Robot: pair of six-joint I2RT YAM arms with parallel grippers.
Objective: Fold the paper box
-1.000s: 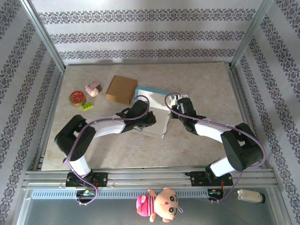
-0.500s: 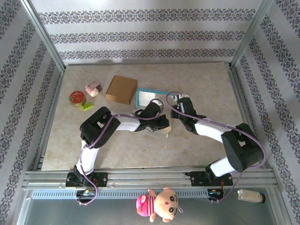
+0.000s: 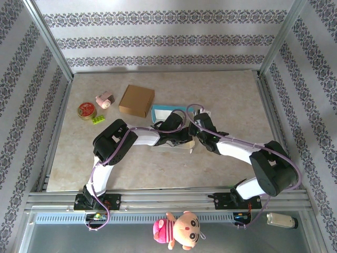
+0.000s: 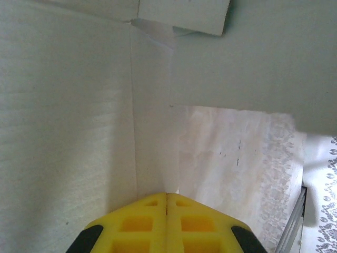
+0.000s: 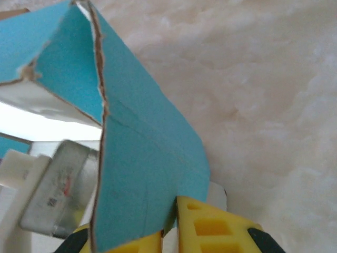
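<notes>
The two grippers had drawn closer together at mid-table since the earlier frame, and the paper box [image 3: 160, 112] between them looked narrower. It stood half-folded, teal outside, white inside. The right gripper [image 5: 169, 232] pinched a teal panel; the left gripper [image 4: 167, 200] was closed against the white inner wall.

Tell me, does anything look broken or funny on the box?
Yes. The teal paper box has a ragged, frayed corner edge, brown fibres showing, above where the right end effector pinches its panel. It looks torn rather than cleanly creased.
</notes>
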